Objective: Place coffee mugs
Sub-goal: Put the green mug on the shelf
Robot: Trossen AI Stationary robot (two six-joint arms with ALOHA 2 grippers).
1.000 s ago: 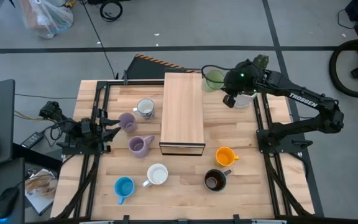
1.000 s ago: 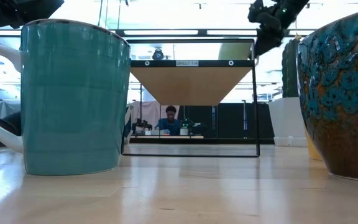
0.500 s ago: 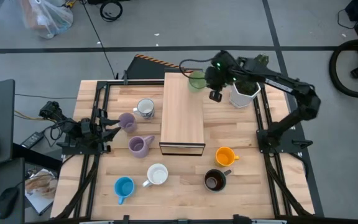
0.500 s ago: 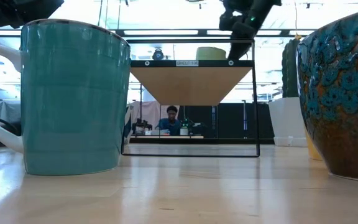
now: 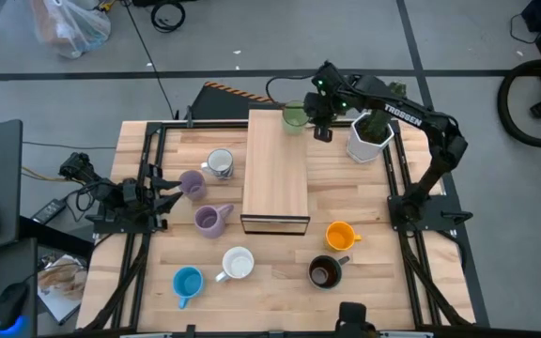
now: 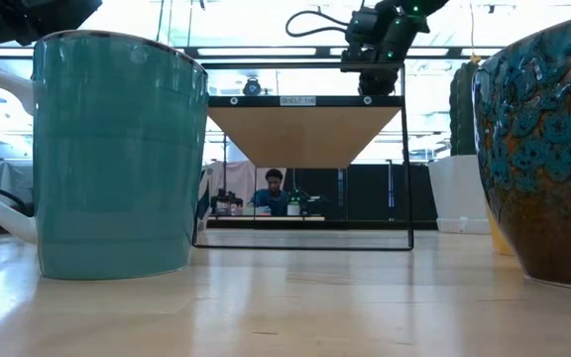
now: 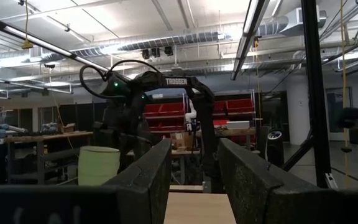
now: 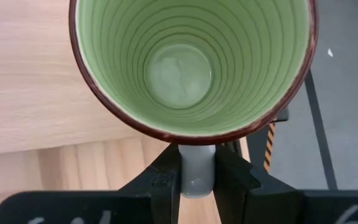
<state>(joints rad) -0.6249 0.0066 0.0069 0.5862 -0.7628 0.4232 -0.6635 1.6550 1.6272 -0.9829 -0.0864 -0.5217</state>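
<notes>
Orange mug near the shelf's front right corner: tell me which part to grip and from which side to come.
Grip the orange mug by its handle, which sticks out toward the table's right edge. It stands upright with its mouth open, so come down from above on that side, as the right gripper holds the green mug by its handle. The dark brown mug crowds the front.

The word "TROSSEN" stands in white on the right arm [image 5: 404, 115], and also on this arm in the left wrist view. A small label [image 6: 300, 100] on the shelf front edge begins with "SHELF".
</notes>
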